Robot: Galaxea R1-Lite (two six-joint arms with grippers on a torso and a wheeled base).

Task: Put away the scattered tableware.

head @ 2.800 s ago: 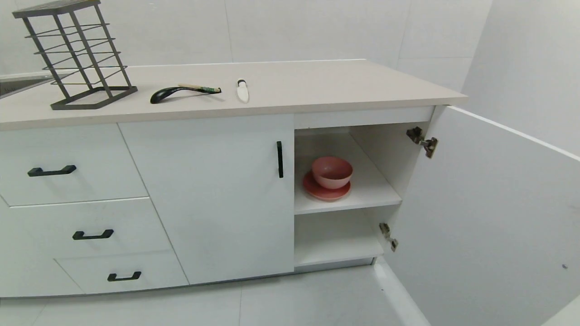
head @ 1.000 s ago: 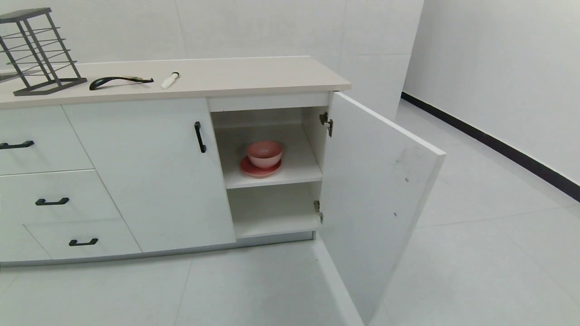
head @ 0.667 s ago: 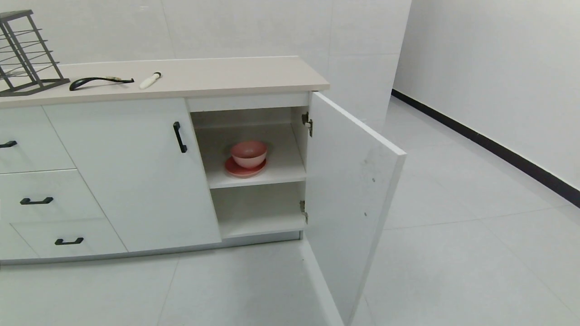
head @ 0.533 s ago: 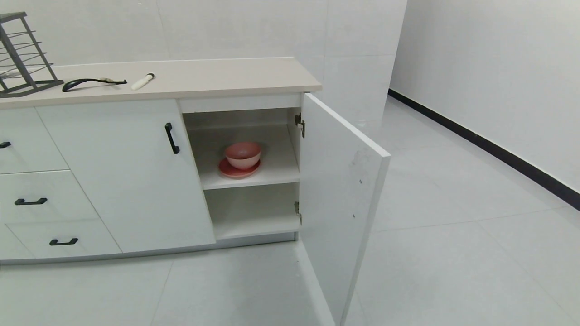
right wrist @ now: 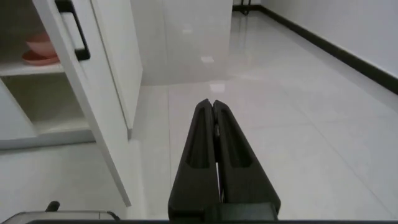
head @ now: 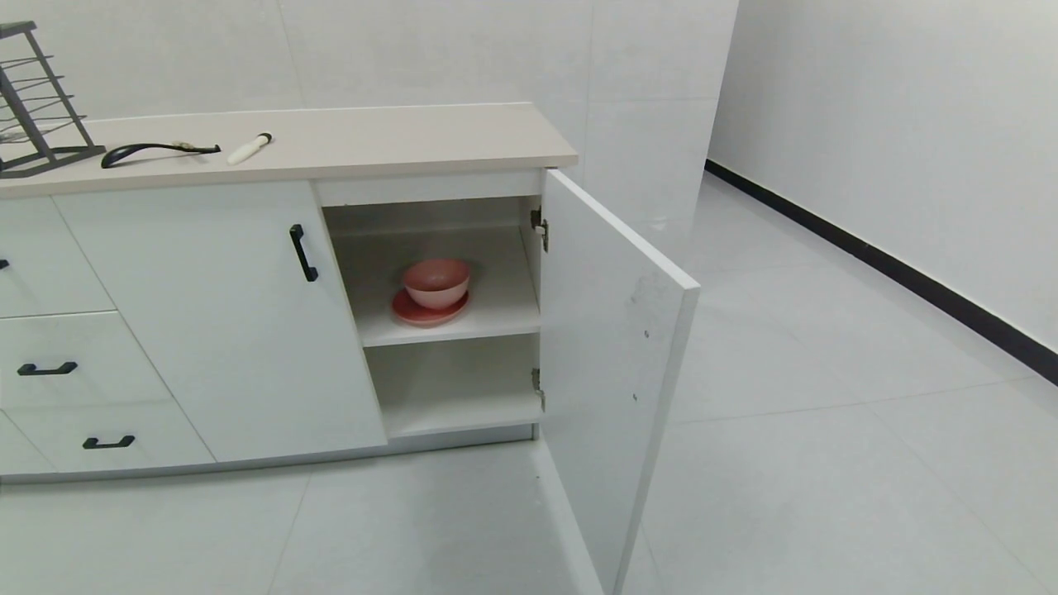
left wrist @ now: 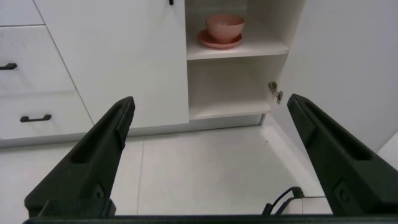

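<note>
The pink bowl (head: 436,283) sits on the pink plate (head: 417,312) on the upper shelf (head: 504,318) of the cabinet, which I read as those two already stowed. The cabinet door (head: 607,347) stands wide open, probably to keep the shelf reachable for more pieces. A black spoon (head: 153,151) and a white-handled utensil (head: 248,149) lie near each other on the countertop (head: 397,136), beside a wire rack (head: 37,99), so I judge they are what remains.

My left gripper (left wrist: 210,102) is spread wide and empty, low over the floor and facing the open compartment. My right gripper (right wrist: 213,104) has its fingers pressed together on nothing, out past the door.

The head view gives me the countertop items and the door's inner face. The right wrist view looks along the door's free edge and picks up its black handle (right wrist: 73,28).
</note>
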